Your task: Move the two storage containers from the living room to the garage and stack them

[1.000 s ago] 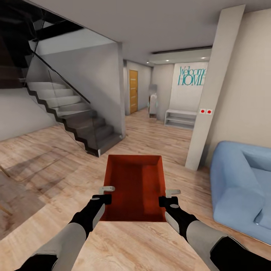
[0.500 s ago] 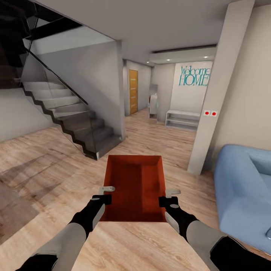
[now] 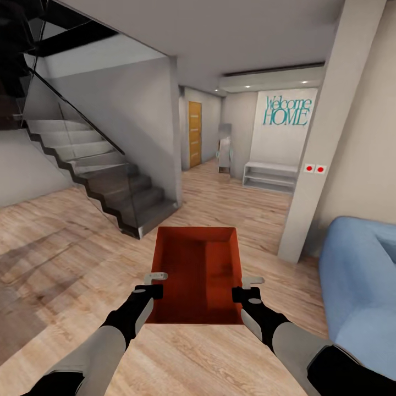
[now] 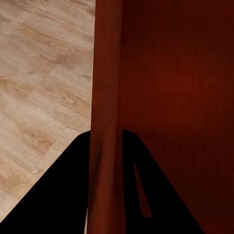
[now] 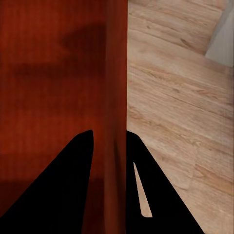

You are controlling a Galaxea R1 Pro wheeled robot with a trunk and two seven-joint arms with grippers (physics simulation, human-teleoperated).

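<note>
An orange-red storage container (image 3: pixel 198 275) is held low in the centre of the head view, above the light wood-plank flooring (image 3: pixel 231 203). Its left wall is pinched by the left gripper (image 3: pixel 155 283) and its right wall by the right gripper (image 3: pixel 247 286); in each wrist view a thin wall (image 4: pixel 105 122) is seen clamped between two dark fingers (image 5: pixel 63 190). A glass-railed staircase (image 3: pixel 93 176) is seen at the upper left, a blue sofa (image 3: pixel 363 286) at the right edge, and a white pillar (image 3: pixel 319 143) beside it. A "Welcome HOME" sign (image 3: pixel 287 110) and a wooden door (image 3: pixel 194 133) are seen farther back.
</note>
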